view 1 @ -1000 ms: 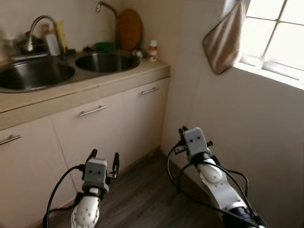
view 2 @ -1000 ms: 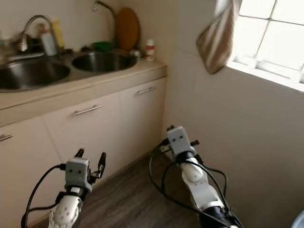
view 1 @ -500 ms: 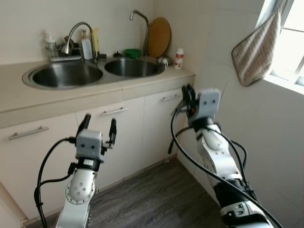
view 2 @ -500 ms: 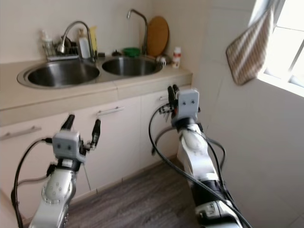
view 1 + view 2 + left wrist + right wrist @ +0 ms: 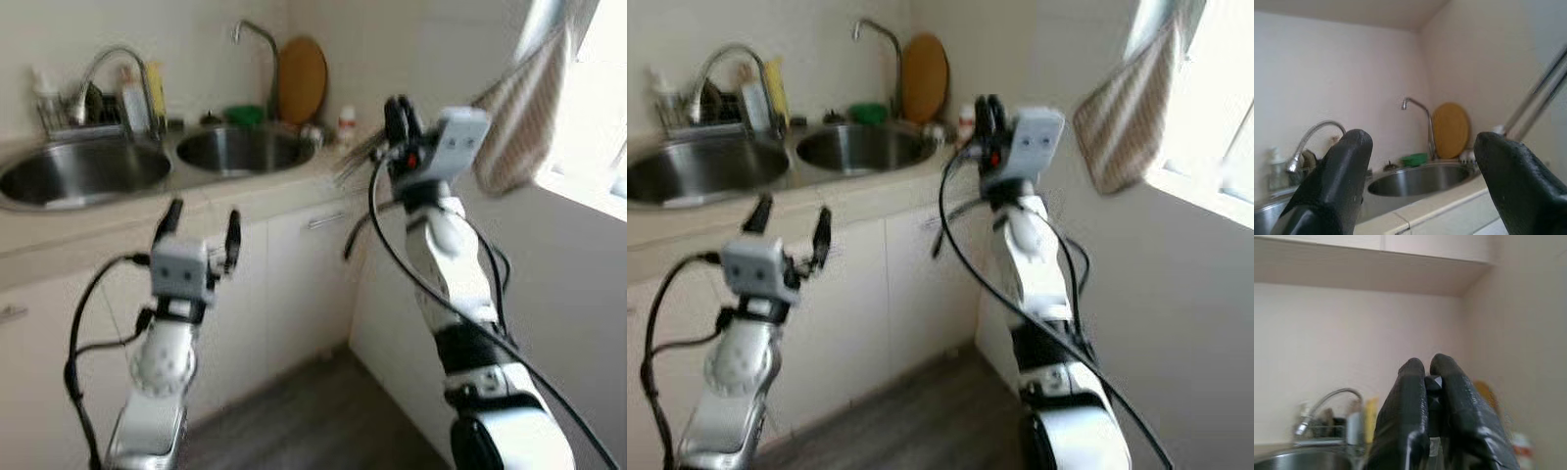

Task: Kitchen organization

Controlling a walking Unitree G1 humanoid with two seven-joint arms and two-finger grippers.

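A beige counter (image 5: 245,191) holds two steel sink bowls (image 5: 240,149) with taps behind them. A round wooden board (image 5: 301,80) leans on the wall by a small white bottle (image 5: 345,122) at the counter's right end. My left gripper (image 5: 201,225) is raised in front of the cabinet doors, open with nothing between its fingers (image 5: 1337,181). My right gripper (image 5: 397,113) is lifted to counter height near the counter's right end, its fingers (image 5: 1420,401) pressed together and holding an object.
A striped towel (image 5: 524,117) hangs by the window on the right wall. Bottles and a dish rack (image 5: 73,103) stand behind the left bowl, a green item (image 5: 243,115) behind the right bowl. Cabinet doors with metal handles (image 5: 328,220) sit below. Dark wood floor (image 5: 313,421) lies between my arms.
Both arms have risen, the right gripper from cabinet height to counter height. The whole picture has shifted and blurred, so the camera has moved.
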